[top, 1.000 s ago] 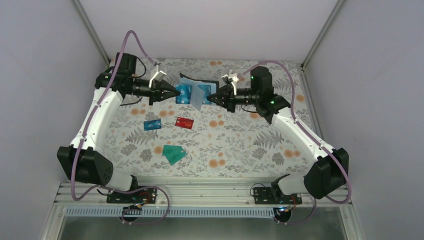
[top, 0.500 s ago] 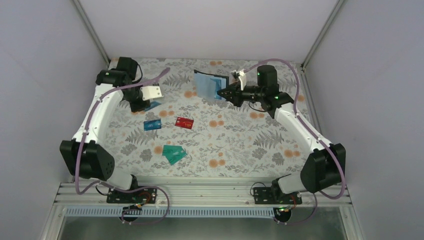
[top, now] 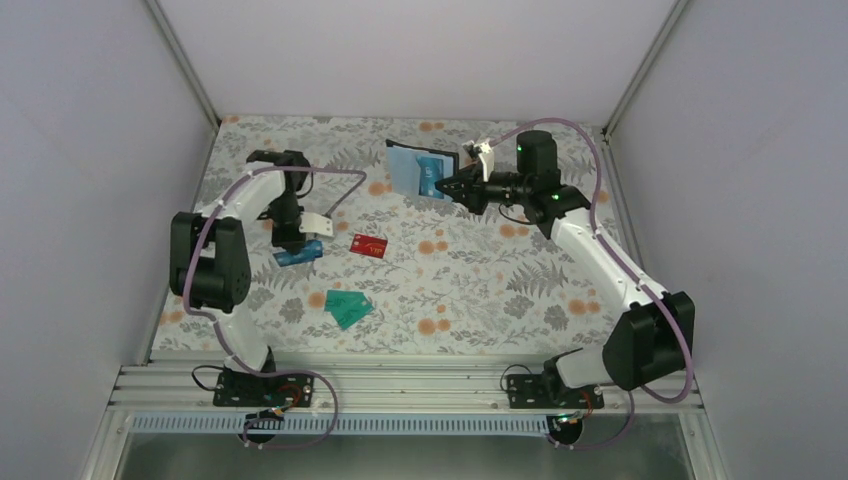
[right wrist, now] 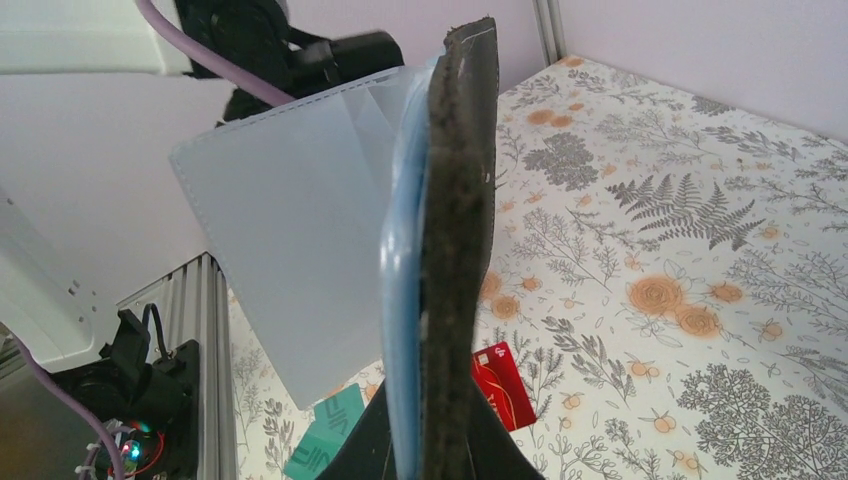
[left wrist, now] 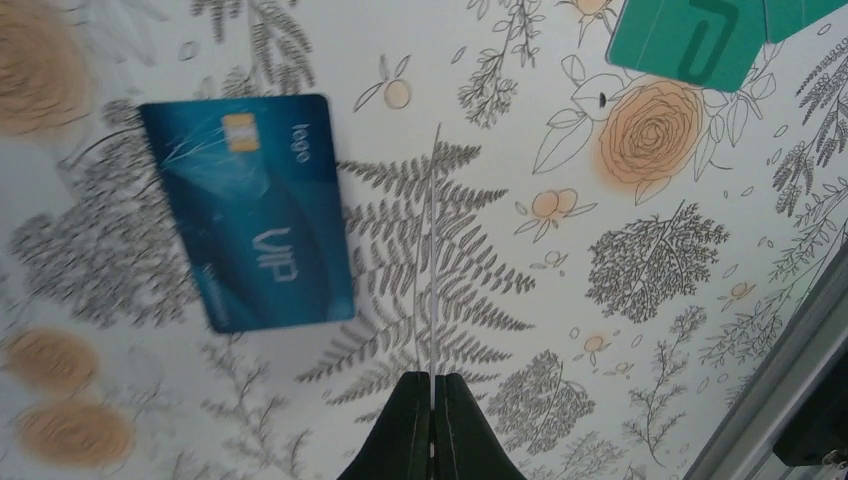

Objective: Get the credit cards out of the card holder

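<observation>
My right gripper (top: 447, 187) (right wrist: 430, 440) is shut on the card holder (top: 415, 170) (right wrist: 460, 200) and holds it off the table at the back. The holder hangs open with a pale flap (right wrist: 290, 250) spread to its left, and a blue card face (top: 430, 178) shows inside it. My left gripper (top: 293, 240) (left wrist: 432, 380) points down at the table, shut on a thin card (left wrist: 436, 250) seen edge-on as a pale line. Flat on the table lie a blue card (top: 300, 256) (left wrist: 250, 210), a red card (top: 368, 245) (right wrist: 505, 385) and two overlapping teal cards (top: 348, 308) (left wrist: 690, 40).
The floral table cloth (top: 480, 290) is bounded by grey side walls and a metal rail (top: 400, 385) along the near edge, which also shows in the left wrist view (left wrist: 770, 400). The left arm's elbow (top: 210, 265) is folded back over the table's left side.
My left gripper pulled away from the card holder and swung down-left to just beside the blue card, its arm folding back. My right gripper drew the holder slightly back and right.
</observation>
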Robot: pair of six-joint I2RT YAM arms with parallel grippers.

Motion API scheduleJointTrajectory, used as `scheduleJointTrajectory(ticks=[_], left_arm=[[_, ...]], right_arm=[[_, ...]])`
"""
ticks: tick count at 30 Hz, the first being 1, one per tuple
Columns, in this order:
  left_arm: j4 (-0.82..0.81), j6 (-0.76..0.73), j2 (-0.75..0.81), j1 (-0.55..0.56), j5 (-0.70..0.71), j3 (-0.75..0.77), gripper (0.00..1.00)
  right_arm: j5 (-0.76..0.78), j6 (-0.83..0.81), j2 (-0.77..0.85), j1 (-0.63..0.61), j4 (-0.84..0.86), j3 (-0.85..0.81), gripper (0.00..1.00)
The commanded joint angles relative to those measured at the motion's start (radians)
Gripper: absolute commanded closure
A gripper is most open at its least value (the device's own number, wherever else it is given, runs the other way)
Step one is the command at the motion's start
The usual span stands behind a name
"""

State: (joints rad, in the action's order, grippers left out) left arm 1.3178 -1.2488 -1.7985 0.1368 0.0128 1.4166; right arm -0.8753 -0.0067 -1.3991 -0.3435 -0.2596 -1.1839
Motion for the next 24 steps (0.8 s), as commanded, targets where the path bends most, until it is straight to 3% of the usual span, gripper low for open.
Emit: scheduleJointTrajectory(ticks=[1,9,11,17,20,24], left_arm=[[-0.025,-0.036,-0.064,0.019,0.023,-0.019,0.98],[-0.101,-0.005,-0.214,0.035,0.082,0.075,0.97],[-0.108,0.013,-0.239,0.038,0.118,0.083,0.90],[-0.169,0.034,-0.244,0.038,0.154,0.111,0.55],[-0.162,0.057,-0.229,0.037,0.097,0.199,0.39],[-0.170,0.080,-0.150,0.026,-0.038,0.315,0.25]], right_arm=[[-0.007,-0.015,0.033,0.004,0.013,0.008,0.96],[0.005,-0.018,0.034,0.004,0.004,0.009,0.96],[0.013,-0.018,0.037,0.004,0.000,0.009,0.96],[0.018,-0.014,0.055,0.005,-0.004,0.002,0.96],[0.021,-0.011,0.074,0.006,-0.001,0.008,0.96],[0.023,-0.003,0.086,0.005,-0.007,0.009,0.96]])
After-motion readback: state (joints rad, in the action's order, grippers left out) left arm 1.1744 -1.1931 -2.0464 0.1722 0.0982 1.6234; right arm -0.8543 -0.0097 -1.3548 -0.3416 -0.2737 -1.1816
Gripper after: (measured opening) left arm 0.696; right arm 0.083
